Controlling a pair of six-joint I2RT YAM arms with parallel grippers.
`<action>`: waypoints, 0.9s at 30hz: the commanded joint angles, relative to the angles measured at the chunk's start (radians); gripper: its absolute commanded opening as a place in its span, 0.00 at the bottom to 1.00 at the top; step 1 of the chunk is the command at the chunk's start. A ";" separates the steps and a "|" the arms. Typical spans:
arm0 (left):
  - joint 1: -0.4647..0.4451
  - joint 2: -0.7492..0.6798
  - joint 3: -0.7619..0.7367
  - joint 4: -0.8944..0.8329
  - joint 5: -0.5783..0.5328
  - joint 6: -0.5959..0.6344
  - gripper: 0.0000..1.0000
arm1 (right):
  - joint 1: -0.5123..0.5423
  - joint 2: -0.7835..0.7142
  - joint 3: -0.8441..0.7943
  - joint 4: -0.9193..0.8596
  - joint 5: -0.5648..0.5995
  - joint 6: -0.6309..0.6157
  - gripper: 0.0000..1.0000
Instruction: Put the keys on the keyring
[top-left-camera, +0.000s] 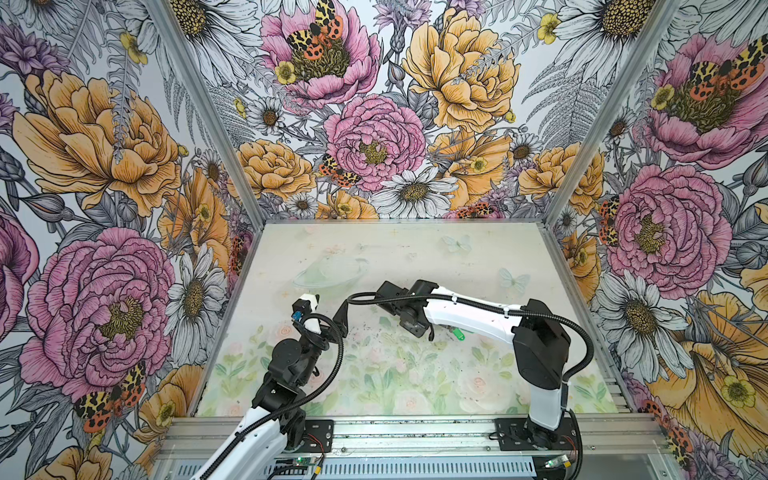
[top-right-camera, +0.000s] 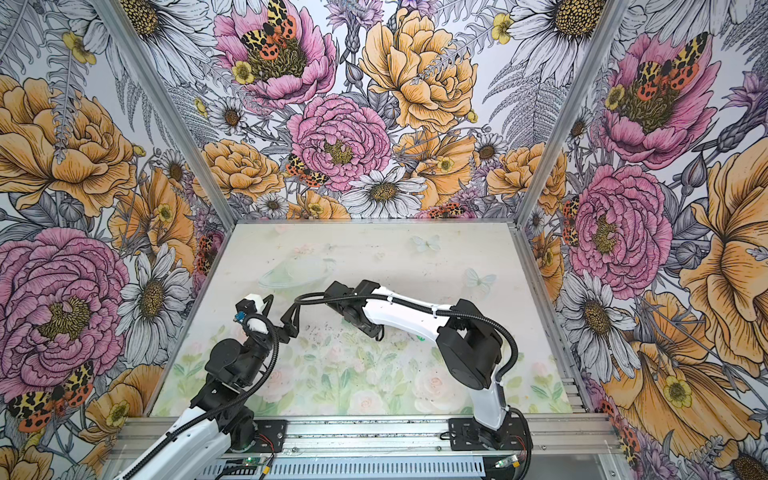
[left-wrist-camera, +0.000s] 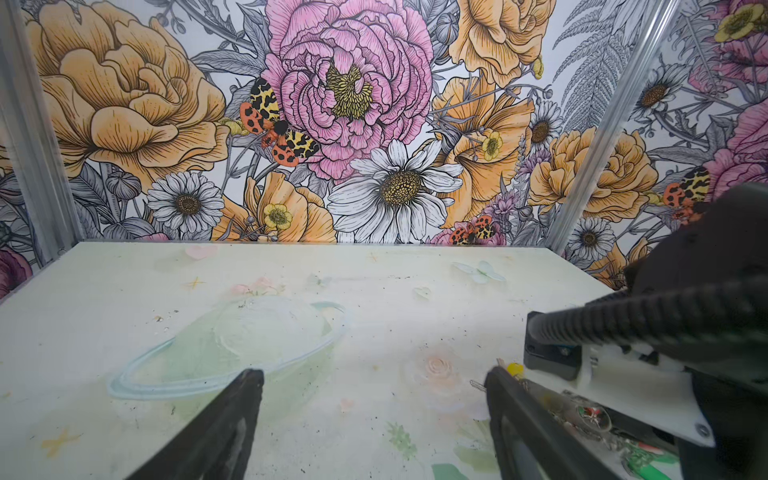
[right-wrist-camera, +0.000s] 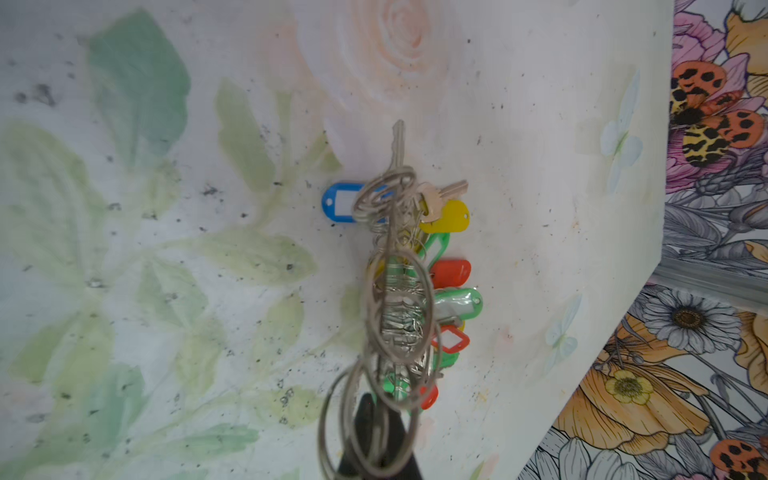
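Right hand (right-wrist-camera: 374, 419) was seen all but shut, fingers pinched on the wire rings at one end of the keyring (right-wrist-camera: 397, 316), presumably to steady the bunch for threading near the middle of the desk (top-left-camera: 374, 257). The blue-tagged keys (right-wrist-camera: 343, 203) were found at the bunch's far end, tag flat on the desk and overlapped by a ring; whether threaded could not be told. Left hand (left-wrist-camera: 374, 415) was held wide open and empty well above the desk, left of the bunch, presumably staged to feed the key.
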 joint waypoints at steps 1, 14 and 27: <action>0.019 -0.031 -0.017 -0.023 -0.022 -0.024 0.86 | 0.034 -0.010 0.020 -0.015 -0.151 0.053 0.17; 0.056 0.026 0.016 -0.025 -0.052 -0.041 0.99 | -0.031 -0.429 -0.128 0.061 -0.210 0.021 0.44; 0.089 0.576 0.248 0.129 -0.448 0.171 0.99 | -0.647 -0.718 -0.827 1.022 -0.080 -0.138 0.52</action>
